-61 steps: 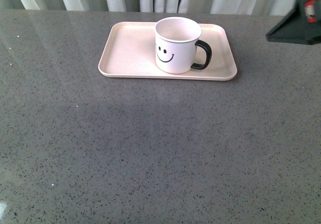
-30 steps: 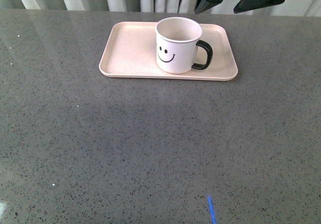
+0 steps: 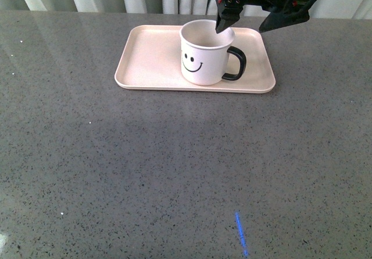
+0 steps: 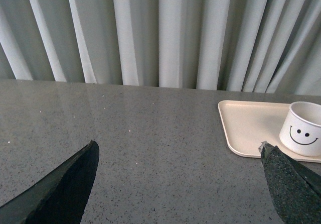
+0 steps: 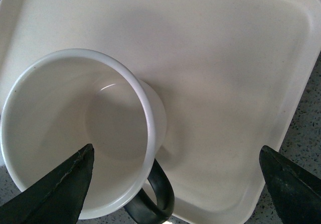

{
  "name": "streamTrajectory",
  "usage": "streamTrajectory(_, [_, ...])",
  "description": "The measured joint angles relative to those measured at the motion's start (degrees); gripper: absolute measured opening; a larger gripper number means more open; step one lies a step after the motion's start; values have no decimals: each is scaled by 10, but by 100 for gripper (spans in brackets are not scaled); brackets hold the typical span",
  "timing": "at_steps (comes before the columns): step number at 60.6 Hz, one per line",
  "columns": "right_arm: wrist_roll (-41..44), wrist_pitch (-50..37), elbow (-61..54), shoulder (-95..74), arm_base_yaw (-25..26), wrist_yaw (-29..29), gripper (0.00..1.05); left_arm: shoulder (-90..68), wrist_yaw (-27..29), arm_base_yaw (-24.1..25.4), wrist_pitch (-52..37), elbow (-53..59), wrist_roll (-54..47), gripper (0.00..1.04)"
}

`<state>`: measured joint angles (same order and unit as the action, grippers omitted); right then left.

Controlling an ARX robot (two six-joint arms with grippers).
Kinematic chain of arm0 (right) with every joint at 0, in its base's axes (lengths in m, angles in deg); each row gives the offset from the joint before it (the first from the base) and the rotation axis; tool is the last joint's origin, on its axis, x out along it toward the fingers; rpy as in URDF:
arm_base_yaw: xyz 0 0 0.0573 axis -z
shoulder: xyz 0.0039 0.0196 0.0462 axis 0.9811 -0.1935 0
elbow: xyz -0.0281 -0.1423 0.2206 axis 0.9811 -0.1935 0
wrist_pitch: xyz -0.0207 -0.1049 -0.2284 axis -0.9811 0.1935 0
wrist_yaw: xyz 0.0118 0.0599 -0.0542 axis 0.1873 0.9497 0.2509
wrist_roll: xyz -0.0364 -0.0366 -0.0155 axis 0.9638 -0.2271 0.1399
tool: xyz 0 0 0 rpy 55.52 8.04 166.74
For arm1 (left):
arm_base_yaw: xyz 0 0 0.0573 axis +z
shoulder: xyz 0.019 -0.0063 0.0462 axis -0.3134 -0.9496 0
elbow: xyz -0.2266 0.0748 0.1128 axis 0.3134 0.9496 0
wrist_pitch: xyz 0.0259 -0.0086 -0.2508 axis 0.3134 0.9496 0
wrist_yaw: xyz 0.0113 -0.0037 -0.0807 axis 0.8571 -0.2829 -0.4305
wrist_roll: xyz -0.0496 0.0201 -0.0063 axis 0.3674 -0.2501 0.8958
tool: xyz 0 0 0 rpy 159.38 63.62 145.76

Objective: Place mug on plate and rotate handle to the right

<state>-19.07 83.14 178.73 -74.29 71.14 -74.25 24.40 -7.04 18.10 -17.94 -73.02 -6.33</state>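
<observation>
The white mug (image 3: 203, 53) with a black smiley face stands upright on the pale pink-cream plate (image 3: 151, 56), right of the plate's middle. Its black handle (image 3: 235, 64) points to the right. My right gripper (image 3: 240, 29) hangs open just above and behind the mug, one finger over the rim and the other over the plate's right part. From the right wrist I look down into the empty mug (image 5: 75, 133), with the handle (image 5: 158, 194) and plate (image 5: 225, 83) between the open gripper (image 5: 175, 153). My left gripper (image 4: 178, 146) is open over bare table, away from the mug (image 4: 303, 133) and plate (image 4: 251, 128).
The grey speckled tabletop (image 3: 174, 166) stretches wide in front of the plate. Pale curtains (image 4: 160, 33) hang behind the table's far edge. A short blue streak of light (image 3: 239, 233) lies on the table near the front.
My right gripper has come in from the upper right, moving left and down until it hangs over the mug. The mug and plate have not moved.
</observation>
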Motion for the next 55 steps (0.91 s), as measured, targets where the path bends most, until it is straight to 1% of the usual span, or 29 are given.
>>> streamTrajectory(46, [-21, 38, 49, -35, -18, -16, 96, 0, 0, 0, 0, 0, 0, 96])
streamTrajectory(55, [-27, 47, 57, -42, -22, -17, 92, 0, 0, 0, 0, 0, 0, 96])
